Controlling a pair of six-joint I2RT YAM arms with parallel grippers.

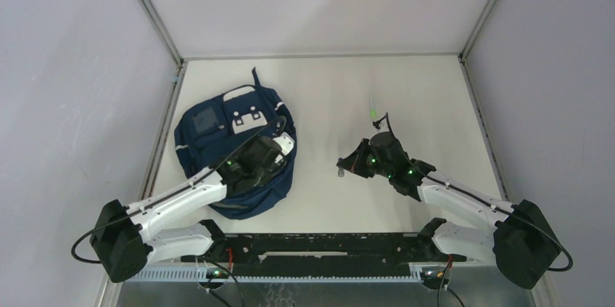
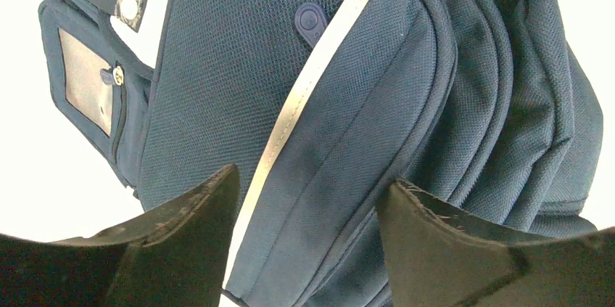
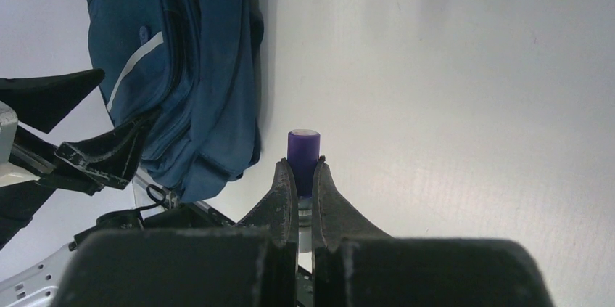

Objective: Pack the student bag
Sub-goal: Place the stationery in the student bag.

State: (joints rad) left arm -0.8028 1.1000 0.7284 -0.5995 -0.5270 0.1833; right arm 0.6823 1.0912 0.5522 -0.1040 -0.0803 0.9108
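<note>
- Over on the left part of the white table (image 1: 326, 89) lies the student bag (image 1: 210, 122): navy woven fabric, a pale stripe across its front, white patches and a small window pocket near its top.
- Just above the bag, the left gripper (image 2: 310, 180) hangs with its jaws spread wide, one either side of the stripe, holding nothing.
- Right of the bag, the right gripper (image 3: 302, 163) is pinched tight on a purple-capped cylinder (image 3: 303, 147).
- Farther right of the bag, a green pen (image 1: 371, 109) lies on the table.
</note>
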